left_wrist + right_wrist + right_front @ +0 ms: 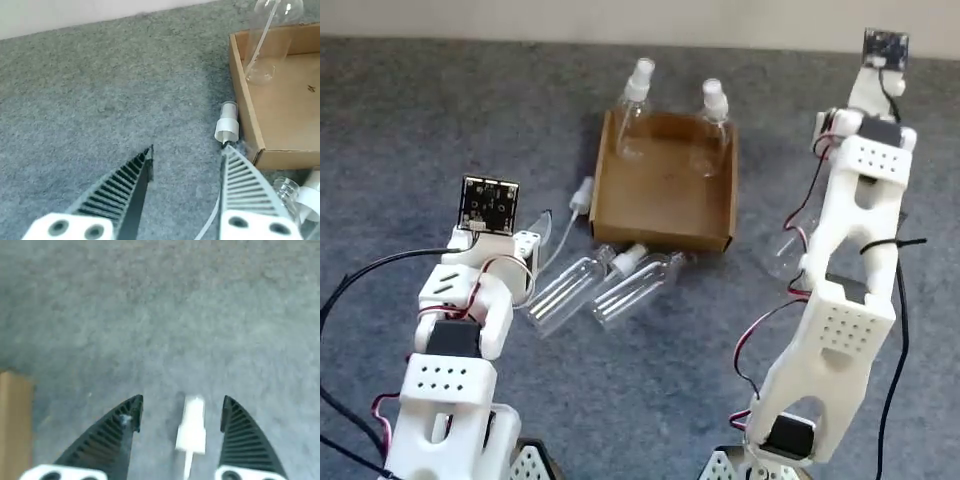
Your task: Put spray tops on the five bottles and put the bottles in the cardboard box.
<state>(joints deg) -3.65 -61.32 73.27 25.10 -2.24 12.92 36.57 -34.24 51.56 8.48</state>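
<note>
My left jaws stand part open over the table (75, 75), with a spray top (227, 122) just beside one finger, near the box (242, 95). My right jaws are part open above another top (192, 427). Two capped bottles (635, 105) stand in the box, and two more bottles (565, 290) lie just beside it.

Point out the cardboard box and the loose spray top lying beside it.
cardboard box (660, 195), high view, bare floor of the box.
loose spray top (227, 122), left wrist view, white head.
</note>
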